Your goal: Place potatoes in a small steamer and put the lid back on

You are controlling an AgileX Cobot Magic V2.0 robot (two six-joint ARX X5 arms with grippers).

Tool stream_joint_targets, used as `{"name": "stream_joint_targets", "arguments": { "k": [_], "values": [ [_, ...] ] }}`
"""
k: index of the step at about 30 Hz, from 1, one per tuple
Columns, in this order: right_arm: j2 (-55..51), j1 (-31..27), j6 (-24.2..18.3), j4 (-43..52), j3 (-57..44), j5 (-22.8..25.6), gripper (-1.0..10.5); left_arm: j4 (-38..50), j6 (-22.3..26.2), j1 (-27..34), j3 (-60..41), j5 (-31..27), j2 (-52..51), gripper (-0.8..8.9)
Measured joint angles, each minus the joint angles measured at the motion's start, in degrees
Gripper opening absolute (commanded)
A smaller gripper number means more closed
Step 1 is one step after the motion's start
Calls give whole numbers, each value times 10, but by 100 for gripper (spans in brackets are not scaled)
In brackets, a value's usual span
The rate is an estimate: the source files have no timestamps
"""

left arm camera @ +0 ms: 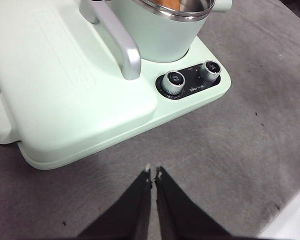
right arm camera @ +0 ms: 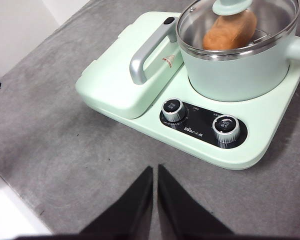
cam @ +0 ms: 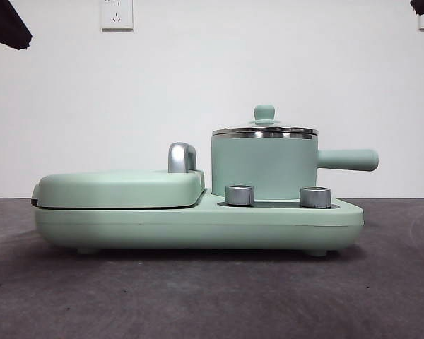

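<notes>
The mint-green small steamer (cam: 265, 166) stands on the right half of the cooker base, its stubby handle pointing right. The glass lid (right arm camera: 235, 20) with its green knob (cam: 264, 113) rests on the steel rim. Through the glass the orange-brown potato (right arm camera: 229, 31) lies inside the pot. My left gripper (left arm camera: 153, 175) hovers shut over the grey table in front of the cooker, holding nothing. My right gripper (right arm camera: 154, 172) is likewise shut and empty, above the table before the two dials. Both arms show only as black tips (cam: 6, 25) at the front view's top corners.
The flat griddle cover (cam: 120, 187) with a chrome handle (cam: 181, 157) fills the cooker's left half. Two chrome dials (cam: 240, 195) sit on the base (cam: 198, 226) in front of the pot. Grey table surface (cam: 198, 296) stretches in front; a white wall stands behind.
</notes>
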Motion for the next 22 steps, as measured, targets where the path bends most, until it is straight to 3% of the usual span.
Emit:
{"name": "stream_joint_targets", "arguments": {
  "k": [13, 22],
  "values": [
    [0, 0, 0, 0, 0, 0, 10, 37, 0, 19, -40, 0, -51, 19],
    [0, 0, 0, 0, 0, 0, 10, 306, 3, 178, -316, 2, -251, 19]
  ]
}}
